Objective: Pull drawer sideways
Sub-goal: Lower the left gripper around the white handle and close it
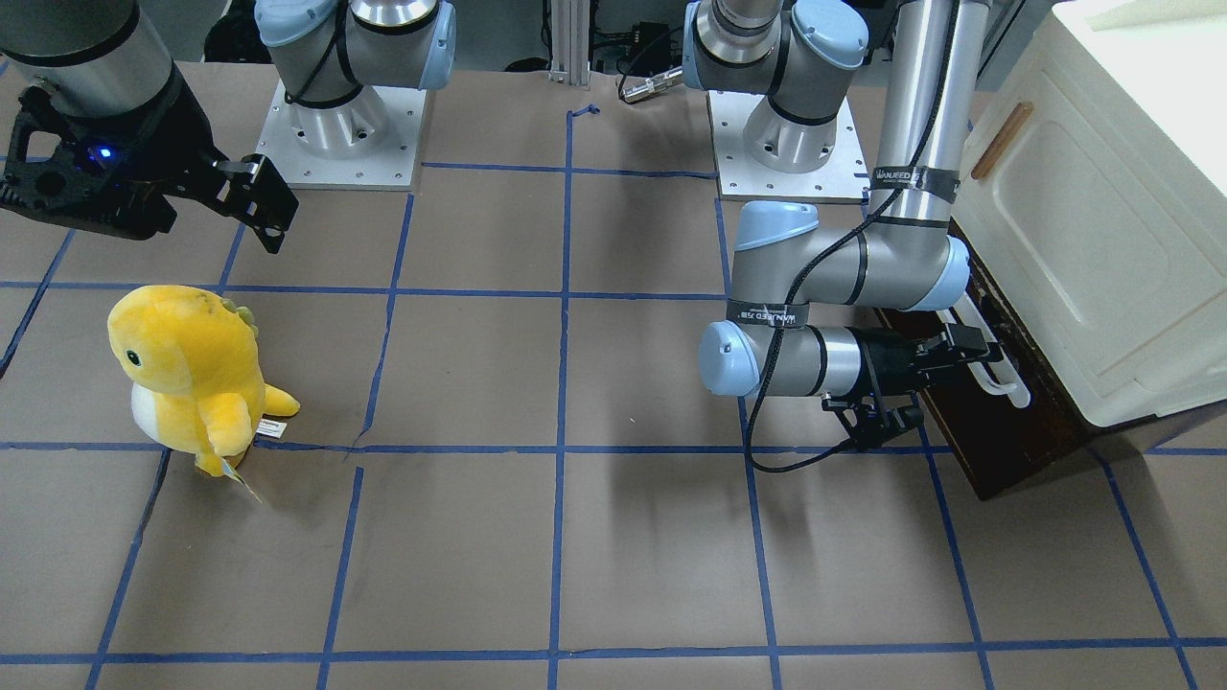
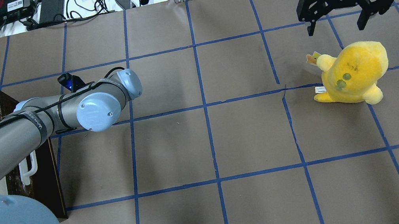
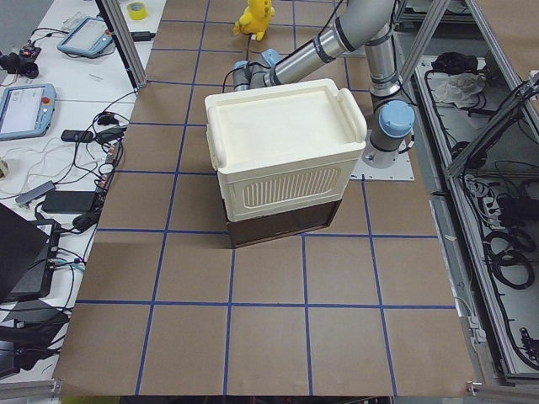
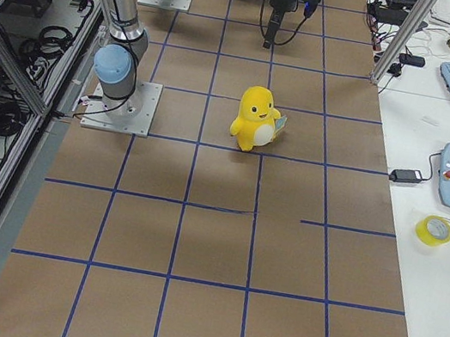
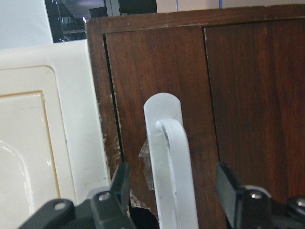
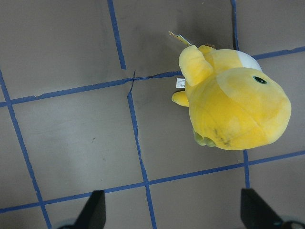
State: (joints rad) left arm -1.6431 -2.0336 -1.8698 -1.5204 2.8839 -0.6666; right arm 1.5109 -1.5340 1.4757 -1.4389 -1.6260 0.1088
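Note:
The drawer (image 1: 1002,436) has a worn dark brown front and sits under the cream cabinet (image 1: 1083,220) well in from the table's edges. Its long white bar handle (image 1: 1002,379) also shows in the overhead view (image 2: 28,169). My left gripper (image 1: 973,350) reaches sideways to the handle. In the left wrist view the handle (image 5: 169,157) stands between the two fingers of my left gripper (image 5: 172,169), with a gap on each side, so the gripper is open around it. The drawer's inside is hidden. My right gripper (image 2: 337,24) is open and empty, above the table far from the drawer.
A yellow plush dinosaur (image 1: 192,374) stands on the brown taped table under my right gripper; it also shows in the right wrist view (image 6: 233,105). The cabinet door panel has a small wooden handle (image 1: 1002,139). The arm bases (image 1: 345,134) stand at the table's back.

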